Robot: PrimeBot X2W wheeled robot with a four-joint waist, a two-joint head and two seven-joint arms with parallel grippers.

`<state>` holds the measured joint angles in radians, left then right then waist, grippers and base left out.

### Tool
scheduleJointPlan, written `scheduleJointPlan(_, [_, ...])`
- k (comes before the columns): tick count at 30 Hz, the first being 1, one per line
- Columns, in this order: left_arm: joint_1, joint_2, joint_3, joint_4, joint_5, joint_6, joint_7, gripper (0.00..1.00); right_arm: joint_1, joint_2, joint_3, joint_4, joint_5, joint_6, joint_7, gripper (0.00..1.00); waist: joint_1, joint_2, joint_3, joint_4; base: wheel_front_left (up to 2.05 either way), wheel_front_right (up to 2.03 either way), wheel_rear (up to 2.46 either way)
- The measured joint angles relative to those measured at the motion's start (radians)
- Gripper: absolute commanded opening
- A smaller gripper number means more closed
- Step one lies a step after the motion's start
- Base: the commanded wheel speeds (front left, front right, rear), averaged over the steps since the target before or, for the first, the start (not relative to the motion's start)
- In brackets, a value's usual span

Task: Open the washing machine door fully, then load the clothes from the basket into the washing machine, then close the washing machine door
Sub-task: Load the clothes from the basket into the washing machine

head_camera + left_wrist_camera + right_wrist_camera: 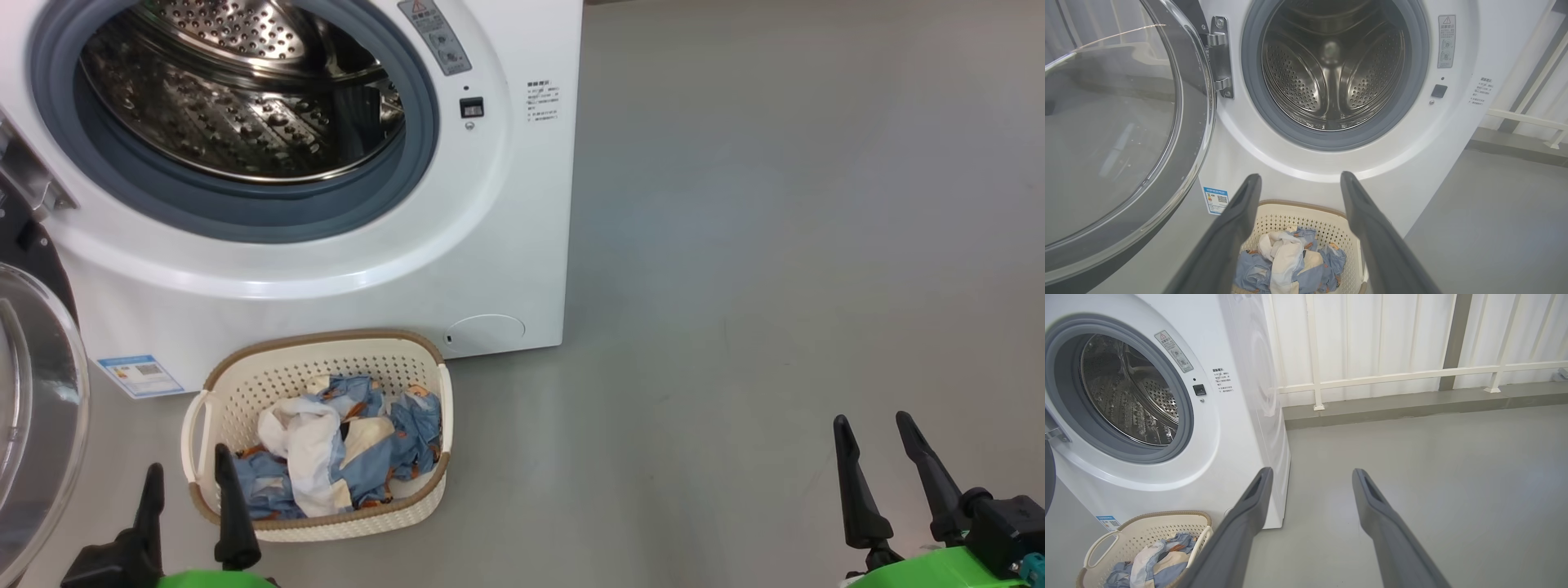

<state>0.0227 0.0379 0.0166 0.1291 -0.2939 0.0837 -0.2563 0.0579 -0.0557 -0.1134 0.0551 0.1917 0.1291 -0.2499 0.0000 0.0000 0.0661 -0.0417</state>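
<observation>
The washing machine door [1126, 143] is hanging swung open at the left of the washing machine [490, 229]. The basket [326, 367] is sitting on the floor [735, 286] just before it, holding the clothes [343, 449]. The left end effector [188, 459] is hovering near the basket, fingers apart. The right end effector [872, 419] is hovering well off to the side, fingers likewise apart and gripping nothing.

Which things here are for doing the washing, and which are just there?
For the job:
- washer
- door, swung open
- basket on the floor in front of the washer
- clothes in the basket

Just there:
- railing along the wall
- blue label low on the washer
- warning sticker beside the drum opening
</observation>
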Motion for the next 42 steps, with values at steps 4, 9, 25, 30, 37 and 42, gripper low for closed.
scheduleJointPlan(4, [0.000, 0.000, -0.010, 0.000, 0.017, 0.000, 0.000, 1.00, 0.001, 0.000, -0.005, 0.002, -0.005, 0.000, 0.000, 1.00, 0.0000, 0.0001, 0.003, 0.006, 0.00, 0.00, 0.00])
scheduleJointPlan(9, [0.002, 0.000, -0.014, -0.002, 0.017, 0.000, 0.000, 1.00, 0.001, 0.000, -0.013, 0.007, -0.006, 0.000, 0.000, 1.00, 0.0000, 0.0000, 0.002, 0.010, 0.00, 0.00, 0.00])
scheduleJointPlan(25, [0.058, 0.000, -0.025, 0.002, 0.025, -0.002, 0.000, 1.00, 0.004, -0.012, -0.023, 0.024, -0.016, 0.000, 0.000, 1.00, 0.0001, 0.0000, -0.029, 0.033, 0.00, 0.00, 0.00])
scheduleJointPlan(30, [0.063, 0.000, -0.032, 0.002, 0.025, -0.002, 0.000, 1.00, 0.006, -0.013, -0.022, 0.024, -0.016, 0.000, 0.000, 1.00, 0.0000, 0.0000, -0.035, 0.044, 0.00, 0.00, 0.00])
scheduleJointPlan(37, [0.066, 0.000, -0.035, 0.002, 0.025, -0.009, 0.000, 1.00, 0.007, -0.013, -0.022, 0.024, -0.016, 0.000, 0.000, 1.00, 0.0000, 0.0000, -0.038, 0.056, 0.00, 0.00, 0.00])
scheduleJointPlan(42, [0.066, 0.000, -0.036, 0.005, 0.024, -0.009, 0.000, 1.00, 0.007, -0.013, -0.021, 0.024, -0.016, 0.000, 0.000, 1.00, 0.0001, 0.0000, -0.040, 0.060, 0.00, 0.00, 0.00])
